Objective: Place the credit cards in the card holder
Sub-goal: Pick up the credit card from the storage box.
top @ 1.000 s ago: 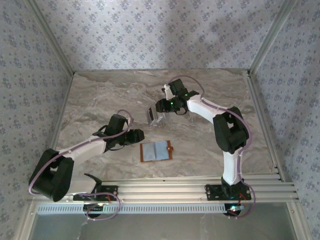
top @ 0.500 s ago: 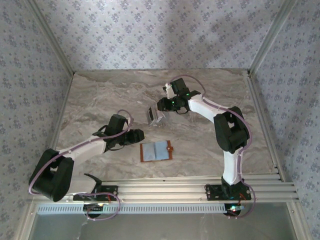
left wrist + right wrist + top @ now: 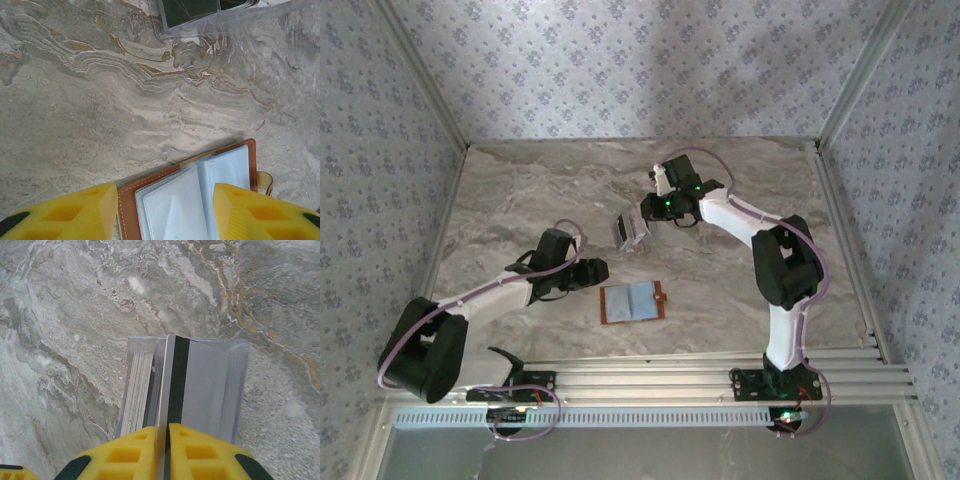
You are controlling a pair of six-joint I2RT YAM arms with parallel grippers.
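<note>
The credit cards [image 3: 137,390] stand on edge in a clear plastic box [image 3: 215,385] on the marble table; in the top view the box [image 3: 628,231] sits mid-table. My right gripper [image 3: 167,432] is shut on one white card with a dark stripe [image 3: 171,385], pinched edge-on between the yellow fingers [image 3: 130,455]. The card holder [image 3: 633,302] lies open and flat near the front, tan leather with pale blue pockets [image 3: 200,190]. Low just off its back-left corner hovers my left gripper [image 3: 166,205], part open, with nothing between its fingers.
The box's near edge [image 3: 225,17] shows at the top of the left wrist view. The table's marble surface [image 3: 520,190] stretches to patterned walls at the back and sides. An aluminium rail [image 3: 660,375] runs along the front edge.
The right gripper's fingers have closed onto a card in the box, and that arm has shifted slightly right. The left arm has not moved.
</note>
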